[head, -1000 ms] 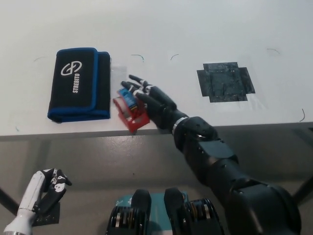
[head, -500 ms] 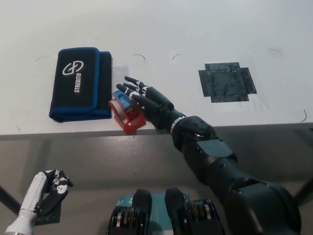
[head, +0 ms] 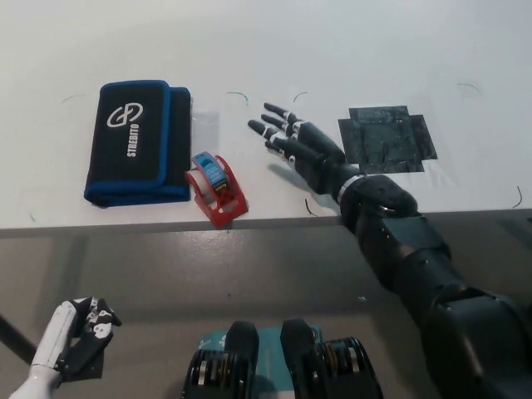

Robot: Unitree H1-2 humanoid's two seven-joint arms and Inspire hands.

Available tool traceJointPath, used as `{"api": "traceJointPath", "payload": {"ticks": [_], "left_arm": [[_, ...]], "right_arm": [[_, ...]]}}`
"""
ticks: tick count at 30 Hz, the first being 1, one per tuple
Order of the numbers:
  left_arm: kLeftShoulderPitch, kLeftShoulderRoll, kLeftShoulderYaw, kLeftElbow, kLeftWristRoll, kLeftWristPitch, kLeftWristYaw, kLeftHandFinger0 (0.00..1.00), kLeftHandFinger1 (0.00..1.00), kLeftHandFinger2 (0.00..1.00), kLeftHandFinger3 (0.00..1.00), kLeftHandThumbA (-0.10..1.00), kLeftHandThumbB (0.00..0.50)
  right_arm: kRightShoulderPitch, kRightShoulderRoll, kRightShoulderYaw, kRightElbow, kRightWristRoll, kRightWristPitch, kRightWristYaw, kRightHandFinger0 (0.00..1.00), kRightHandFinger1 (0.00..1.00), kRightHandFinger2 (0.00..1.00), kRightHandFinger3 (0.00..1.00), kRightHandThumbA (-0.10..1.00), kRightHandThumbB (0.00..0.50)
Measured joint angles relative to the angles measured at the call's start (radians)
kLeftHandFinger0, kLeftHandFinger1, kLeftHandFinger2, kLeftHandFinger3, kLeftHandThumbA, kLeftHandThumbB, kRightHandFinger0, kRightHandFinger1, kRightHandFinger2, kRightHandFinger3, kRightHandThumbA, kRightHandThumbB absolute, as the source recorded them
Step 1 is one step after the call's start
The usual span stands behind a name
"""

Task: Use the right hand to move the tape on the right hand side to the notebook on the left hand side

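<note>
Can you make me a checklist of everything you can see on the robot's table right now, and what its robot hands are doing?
Surface: white table with small pen-like marks and a dark taped patch at the right.
Job's things: red tape dispenser with a blue roll stands near the front edge, beside the notebook's right side, not on it. Black notebook with blue trim lies flat at the left.
Clutter: nothing seen.
Robot hands: black right robot hand is open above the table, apart from the tape, holding nothing. White left robot hand rests low, below the table edge, fingers curled.
Cables: nothing seen.
Surroundings: grey floor below the table.
</note>
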Motion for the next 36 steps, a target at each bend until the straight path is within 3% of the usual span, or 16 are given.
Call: {"api": "traceJointPath", "payload": {"ticks": [2,5,7,9,10,14,16,18,19,21,22,25,28,33,36], "left_arm": [[0.0,0.0,0.0,0.0,0.0,0.0,0.0,0.05,0.01,0.09,0.24,0.3,0.128],[0.0,0.0,0.0,0.002,0.0,-0.001,0.0,0.04,0.0,0.09,0.24,0.27,0.122],[0.0,0.0,0.0,0.004,0.0,-0.001,0.0,0.03,0.0,0.08,0.23,0.26,0.122],[0.0,0.0,0.0,0.006,-0.001,-0.001,0.0,0.03,0.0,0.08,0.23,0.25,0.122],[0.0,0.0,0.0,0.007,-0.001,-0.001,0.0,0.02,0.0,0.09,0.23,0.28,0.118],[0.0,0.0,0.0,0.008,-0.001,-0.001,0.0,0.0,0.0,0.09,0.24,0.26,0.111],[0.0,0.0,0.0,0.009,-0.001,0.0,0.0,0.02,0.01,0.1,0.24,0.26,0.117],[0.0,0.0,0.001,0.009,-0.001,0.0,0.0,0.02,0.01,0.1,0.25,0.27,0.114],[0.0,0.0,0.001,0.009,-0.001,0.0,0.0,0.02,0.01,0.11,0.25,0.32,0.125],[0.0,0.0,0.001,0.011,-0.001,0.0,0.0,0.03,0.01,0.11,0.26,0.35,0.134],[0.0,0.0,0.001,0.011,-0.001,0.0,0.0,0.03,0.01,0.11,0.26,0.37,0.137],[-0.001,0.0,0.002,0.012,-0.001,0.0,0.0,0.03,0.0,0.1,0.25,0.36,0.138],[-0.002,0.0,0.004,0.014,-0.001,0.0,0.0,0.04,0.01,0.13,0.27,0.4,0.142],[-0.016,0.0,0.003,0.029,0.003,0.0,0.0,0.05,0.02,0.14,0.29,0.41,0.142],[-0.027,0.0,0.002,0.033,0.006,0.0,0.0,0.06,0.02,0.14,0.29,0.38,0.143]], "right_arm": [[0.021,-0.006,-0.001,-0.061,0.004,-0.009,0.012,1.0,1.0,1.0,1.0,1.0,0.499],[0.069,-0.017,0.0,-0.184,0.008,-0.011,0.019,1.0,1.0,1.0,1.0,0.99,0.491],[0.105,-0.023,0.002,-0.266,0.009,-0.006,0.02,1.0,1.0,1.0,1.0,0.87,0.407],[0.14,-0.029,0.005,-0.34,0.008,0.006,0.019,1.0,1.0,1.0,1.0,0.84,0.38],[0.159,-0.032,0.007,-0.366,0.008,0.012,0.019,1.0,1.0,1.0,1.0,0.85,0.348],[0.272,-0.06,0.018,-0.546,0.007,0.057,0.019,1.0,1.0,1.0,1.0,0.9,0.309],[0.334,-0.076,0.024,-0.622,0.006,0.077,0.018,1.0,1.0,1.0,1.0,0.91,0.243],[0.412,-0.095,0.027,-0.708,0.005,0.096,0.018,1.0,1.0,1.0,1.0,0.91,0.242],[0.44,-0.102,0.029,-0.738,0.005,0.105,0.019,1.0,1.0,1.0,1.0,0.94,0.196],[0.518,-0.125,0.037,-0.823,0.002,0.124,0.019,1.0,1.0,1.0,1.0,0.99,0.156],[0.549,-0.135,0.042,-0.852,0.0,0.13,0.02,1.0,1.0,1.0,1.0,1.0,0.17],[0.64,-0.182,0.064,-0.969,-0.009,0.154,0.025,1.0,1.0,1.0,1.0,0.98,0.128],[0.727,-0.226,0.083,-1.083,-0.018,0.167,0.025,1.0,1.0,1.0,1.0,1.0,0.124],[0.868,-0.301,0.116,-1.262,-0.048,0.163,0.025,1.0,1.0,1.0,1.0,0.92,0.048],[0.93,-0.314,0.112,-1.292,-0.044,0.157,0.024,1.0,1.0,1.0,1.0,0.97,0.103]]}}
